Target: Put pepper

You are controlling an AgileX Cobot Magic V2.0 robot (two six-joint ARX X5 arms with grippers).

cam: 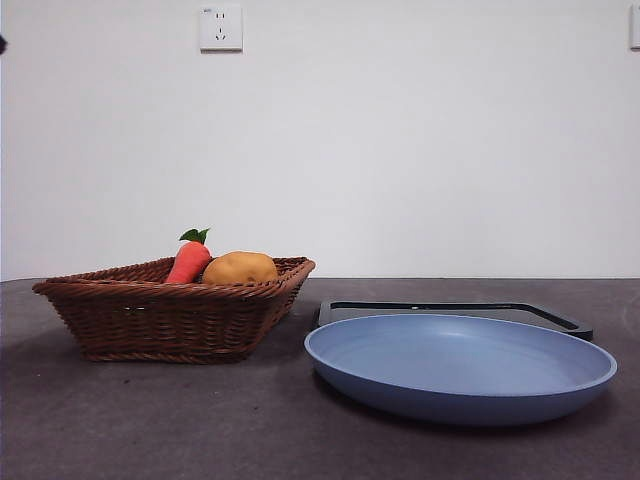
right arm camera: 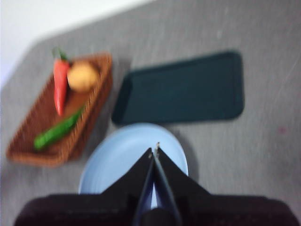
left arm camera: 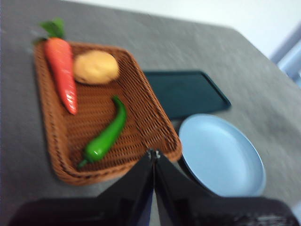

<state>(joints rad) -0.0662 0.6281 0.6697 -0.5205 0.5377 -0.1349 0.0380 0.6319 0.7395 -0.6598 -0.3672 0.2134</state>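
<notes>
The glossy green pepper [left arm camera: 106, 135] lies in the brown wicker basket [left arm camera: 136, 101], near its front edge, beside an orange carrot [left arm camera: 63, 73] and a yellow-brown potato [left arm camera: 95, 67]. It also shows in the right wrist view [right arm camera: 58, 129]. In the front view the basket [cam: 170, 315] hides the pepper. The blue plate [cam: 460, 365] lies to the right of the basket. My left gripper [left arm camera: 154, 153] is shut and empty, high up, short of the basket. My right gripper [right arm camera: 154, 149] is shut and empty, high up, short of the plate [right arm camera: 122, 155].
A dark flat tray [cam: 455, 311] lies behind the plate, and also shows in the left wrist view [left arm camera: 186, 92] and the right wrist view [right arm camera: 181, 89]. The carrot [cam: 190, 258] and potato [cam: 240, 268] rise above the basket's rim. A white wall stands behind the table.
</notes>
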